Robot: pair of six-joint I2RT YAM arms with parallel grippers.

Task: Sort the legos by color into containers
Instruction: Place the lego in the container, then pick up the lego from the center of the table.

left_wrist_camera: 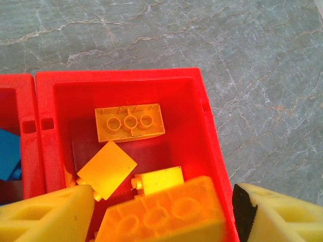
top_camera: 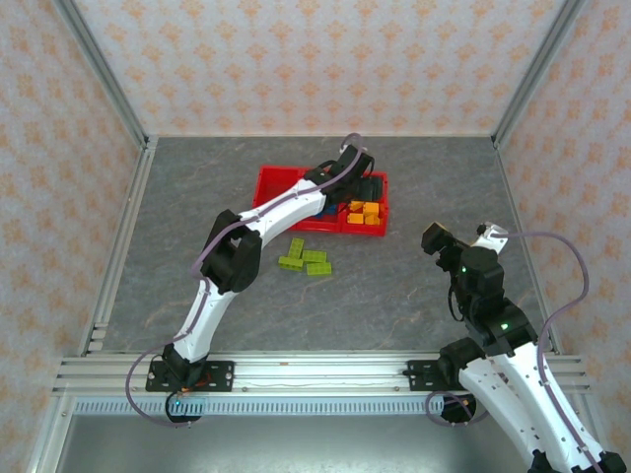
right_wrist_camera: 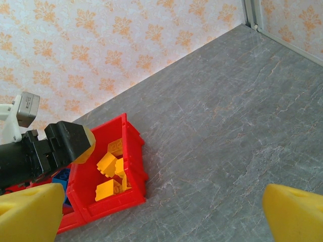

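Left pincer (top_camera: 357, 182) hangs over the right-end compartment of the red tray (top_camera: 274, 202), opening around an orange brick (left_wrist_camera: 161, 217). More orange bricks (left_wrist_camera: 129, 122) rest on that compartment's floor, and a blue brick (left_wrist_camera: 9, 151) sits in the middle compartment next door. Green bricks (top_camera: 306, 258) lie loose on the desk (top_camera: 434, 177) just in front of the tray. Well off to the tray's right, the right pincer (right_wrist_camera: 161, 209) is raised with its fingers spread wide apart.

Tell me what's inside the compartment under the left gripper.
Orange-yellow bricks: at least three lie loose; the left gripper is opening around a fourth brick. It and the fingers hide the near floor.
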